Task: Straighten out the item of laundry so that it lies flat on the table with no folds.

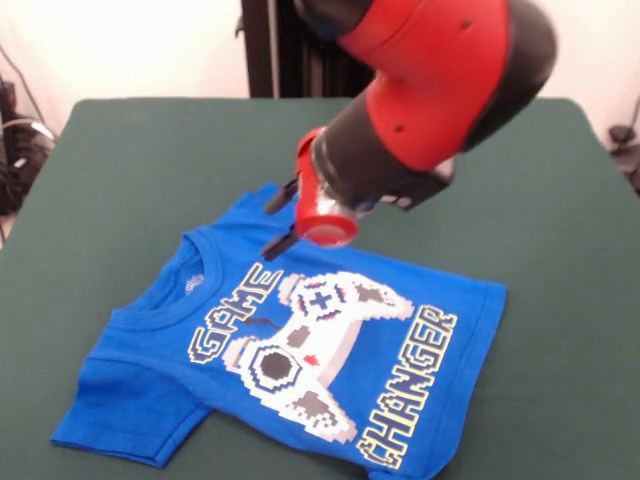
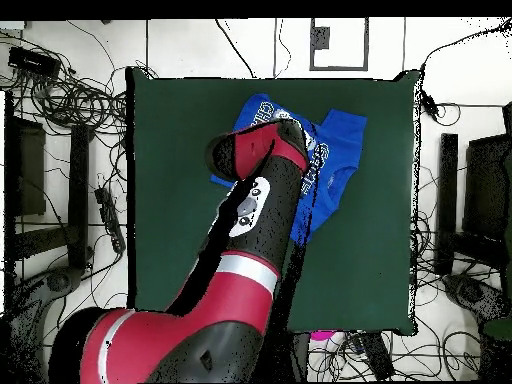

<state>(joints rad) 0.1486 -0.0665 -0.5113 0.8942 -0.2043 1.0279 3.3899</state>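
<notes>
A bright blue T-shirt (image 1: 300,350) is seen spread on the dark green worktop (image 1: 120,170), print side up, with its collar towards the left and its hem at the right. A pixel game controller and "GAME CHANGER" lettering are shown on it. The lower-left sleeve is laid out flat. The red and black arm (image 1: 430,90) is held above the shirt's upper edge, and two dark jaws (image 1: 281,220) are seen wide apart beside the red wrist ring.

T-shirt (image 1: 300,330) is showing as soft matt blue cloth, its controller print (image 1: 315,345) looking flat and slightly smoother; table (image 1: 150,160) is reading as matt dark green felt-like fabric; arm (image 1: 440,70) shell at upper frame is looking like smooth semi-gloss red and black plastic
</notes>
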